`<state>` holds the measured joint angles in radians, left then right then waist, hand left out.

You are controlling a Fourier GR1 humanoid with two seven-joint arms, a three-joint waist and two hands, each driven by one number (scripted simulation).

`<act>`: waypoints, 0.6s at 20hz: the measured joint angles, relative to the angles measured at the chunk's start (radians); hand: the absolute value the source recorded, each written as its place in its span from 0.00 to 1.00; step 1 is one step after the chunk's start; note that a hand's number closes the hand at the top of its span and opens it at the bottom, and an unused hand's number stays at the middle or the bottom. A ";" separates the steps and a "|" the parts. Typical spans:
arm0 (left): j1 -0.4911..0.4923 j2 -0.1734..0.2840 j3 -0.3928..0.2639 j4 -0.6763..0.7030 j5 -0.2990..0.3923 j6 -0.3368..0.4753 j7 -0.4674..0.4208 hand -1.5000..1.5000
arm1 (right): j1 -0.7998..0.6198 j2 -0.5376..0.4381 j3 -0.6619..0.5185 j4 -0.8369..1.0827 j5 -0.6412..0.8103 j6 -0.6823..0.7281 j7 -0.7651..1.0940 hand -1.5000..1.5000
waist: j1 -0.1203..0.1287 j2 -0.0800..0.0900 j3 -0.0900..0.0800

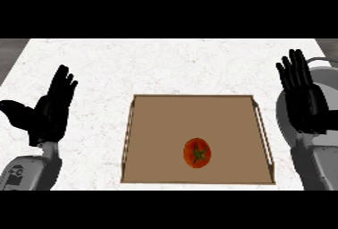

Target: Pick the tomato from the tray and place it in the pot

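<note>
**Tomato still to be picked from the tray**

The tomato (pixel 197 153) lies on the floor of the wooden tray (pixel 198 103), in the near half and a little right of centre, untouched. A grasp from above is judged best, with the fingers closed around its sides and the raised tray rails avoided. The right hand (pixel 305 99) is held just beside the tray's right rail, fingers straight and empty; behind it a grey rounded vessel, taken to be the pot (pixel 323 74), is partly hidden. The left hand (pixel 49 112) rests open on the left, well apart from the tray, above the white speckled bench (pixel 178 62). No brand, label or writing can be read.
</note>
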<state>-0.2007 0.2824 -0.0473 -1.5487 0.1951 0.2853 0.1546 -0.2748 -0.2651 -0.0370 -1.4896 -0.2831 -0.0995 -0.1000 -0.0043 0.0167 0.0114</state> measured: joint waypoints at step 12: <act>-0.065 0.003 0.020 -0.019 0.008 -0.044 -0.091 0.50 | -0.047 -0.234 0.039 -0.005 0.168 0.376 -0.425 0.00 | 0.011 -0.011 -0.010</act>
<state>-0.2654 0.2850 -0.0278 -1.5678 0.2036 0.2412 0.0638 -0.3219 -0.4988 0.0021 -1.4950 -0.1151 0.2761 -0.5250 0.0066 0.0052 0.0014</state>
